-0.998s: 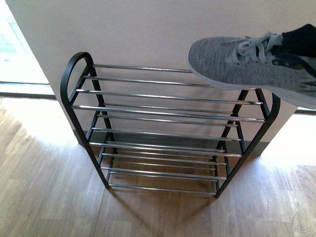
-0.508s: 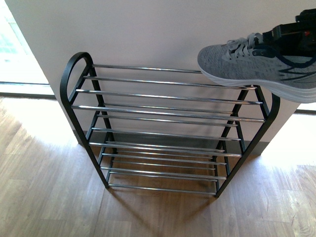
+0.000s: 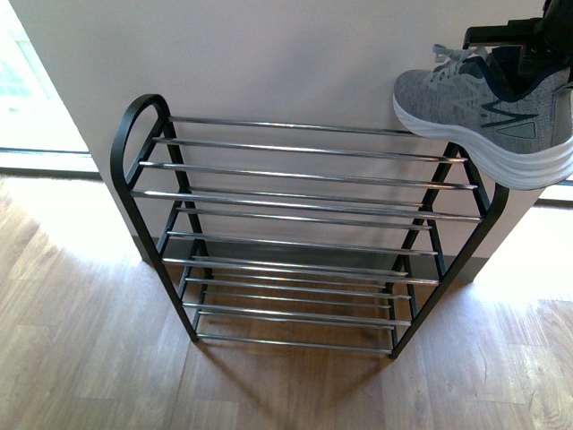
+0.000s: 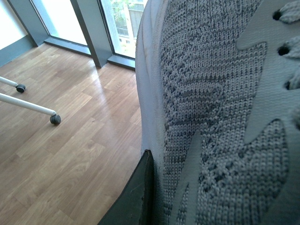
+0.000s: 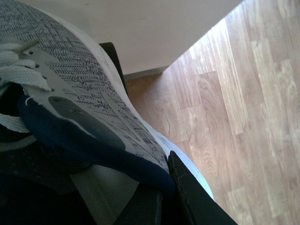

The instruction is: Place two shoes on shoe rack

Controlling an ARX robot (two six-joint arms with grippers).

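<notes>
At the 2 o'clock end of the shoe rack (image 3: 269, 202), the grey sneaker (image 3: 474, 107) sits over the top bars, toe to 9 o'clock; its heel sticks out past the frame, so if let go here it may tip and fall; the right jaws come down from 12 o'clock, pinching its heel rim; one left jaw touches another sneaker (image 4: 211, 117); I cannot tell if they pinch it.

It looked like a lived-in home, likely an entry area. A black-and-chrome shoe rack (image 3: 304, 205) stood against a plain white wall (image 3: 269, 54) on a warm wood-plank floor (image 3: 89, 358). Tall floor-length windows (image 4: 126, 18) in grey frames let in daylight, and a white furniture leg on a caster (image 4: 55, 119) stood nearby.
</notes>
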